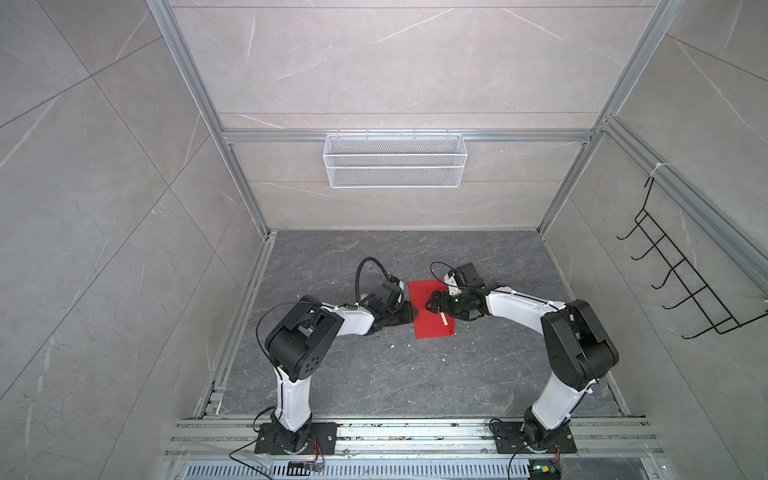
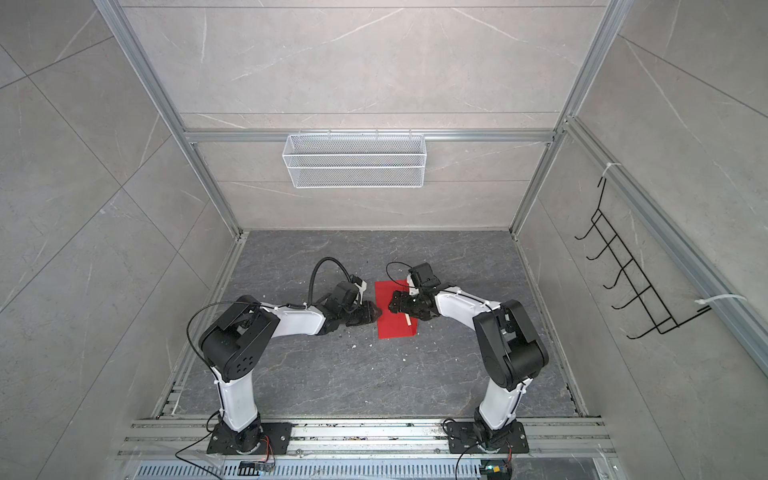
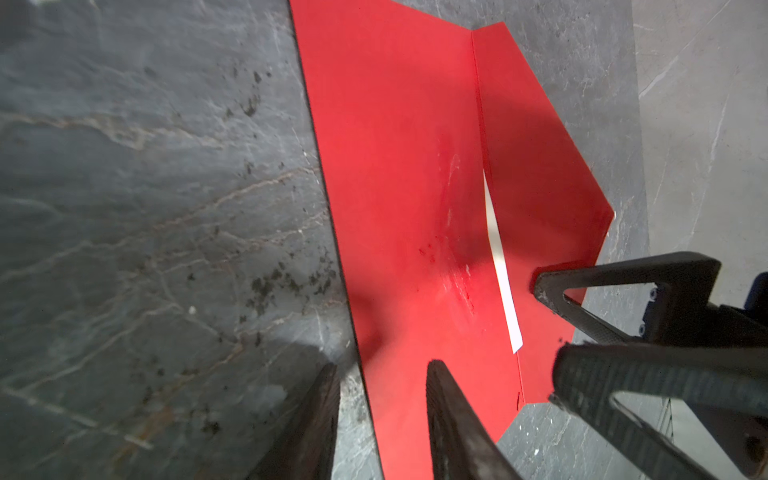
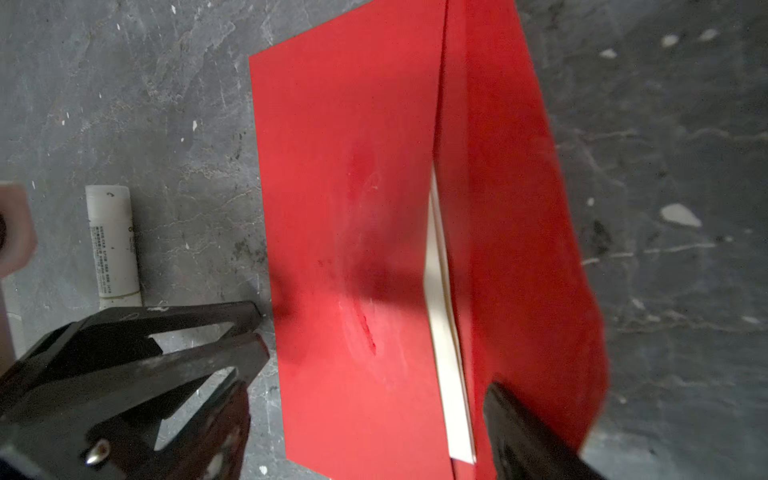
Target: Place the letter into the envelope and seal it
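Since the seal turns on the flap, reading left to right: glue stick (image 4: 112,245) lies on the dark surface (image 1: 374,374), just left of the envelope. Left claw (image 1: 409,316) sits low at the envelope's (image 1: 428,328) left long edge. Its jaws are part open and straddle that edge, one finger over bare surface and one over red paper, gripping nothing I can see. Envelope lies flat mid-surface between the two arms, long axis running away from the arm bases. Whitish smears on the body, glue I'd guess. Letter (image 4: 449,374) is mostly inside; only a pale sliver shows at the mouth, along the fold. Flap (image 3: 540,166) hinges on the right long edge, point facing the right arm, and looks part lifted rather than flat. Right claw (image 1: 429,304) is over the envelope's right side, jaws wide, holding nothing, one finger touching the flap near the fold. Key relation: flap has to swing leftward over the body, about that long axis, so the right arm is nearer and better placed to push. Left claw looks set to pin the opposite edge. Risk I'd flag: the sliver catching in the fold.
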Action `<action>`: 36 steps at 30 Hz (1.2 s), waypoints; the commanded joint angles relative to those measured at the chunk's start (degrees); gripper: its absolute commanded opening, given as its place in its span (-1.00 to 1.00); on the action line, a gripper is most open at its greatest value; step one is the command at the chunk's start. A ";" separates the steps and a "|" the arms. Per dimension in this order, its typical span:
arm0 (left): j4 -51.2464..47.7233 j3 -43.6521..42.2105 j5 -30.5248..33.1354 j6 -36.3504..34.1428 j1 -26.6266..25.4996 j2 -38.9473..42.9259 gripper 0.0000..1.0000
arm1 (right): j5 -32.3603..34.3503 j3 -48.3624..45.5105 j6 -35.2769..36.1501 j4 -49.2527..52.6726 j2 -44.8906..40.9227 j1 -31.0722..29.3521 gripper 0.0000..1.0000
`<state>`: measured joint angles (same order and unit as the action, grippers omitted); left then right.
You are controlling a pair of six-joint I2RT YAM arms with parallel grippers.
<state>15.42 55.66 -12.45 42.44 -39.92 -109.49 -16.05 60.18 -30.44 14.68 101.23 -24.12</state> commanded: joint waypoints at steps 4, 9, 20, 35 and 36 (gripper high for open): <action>0.79 -0.20 -1.09 0.56 -0.66 -0.02 -0.38 | -1.55 -1.45 -1.56 -1.14 2.13 -0.85 0.75; 1.01 -0.25 -1.24 0.77 -0.78 -0.28 -0.42 | -1.62 -1.64 -1.86 -1.14 2.70 -1.11 0.73; 1.43 0.28 -1.26 1.34 -1.46 -1.47 -0.45 | -4.48 -2.39 -4.99 -4.18 2.98 -1.46 0.69; 2.07 0.48 -1.26 1.81 -1.82 -2.04 -0.45 | -5.76 -3.02 -7.71 -6.54 4.24 -2.22 0.67; 2.03 0.47 -1.24 1.85 -1.82 -2.15 -0.45 | -5.74 -3.01 -7.84 -6.66 4.24 -2.25 0.67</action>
<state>16.73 55.59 -12.60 44.12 -41.43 -110.13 -20.88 58.46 -37.01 7.66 103.83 -25.80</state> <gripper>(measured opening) 0.273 0.837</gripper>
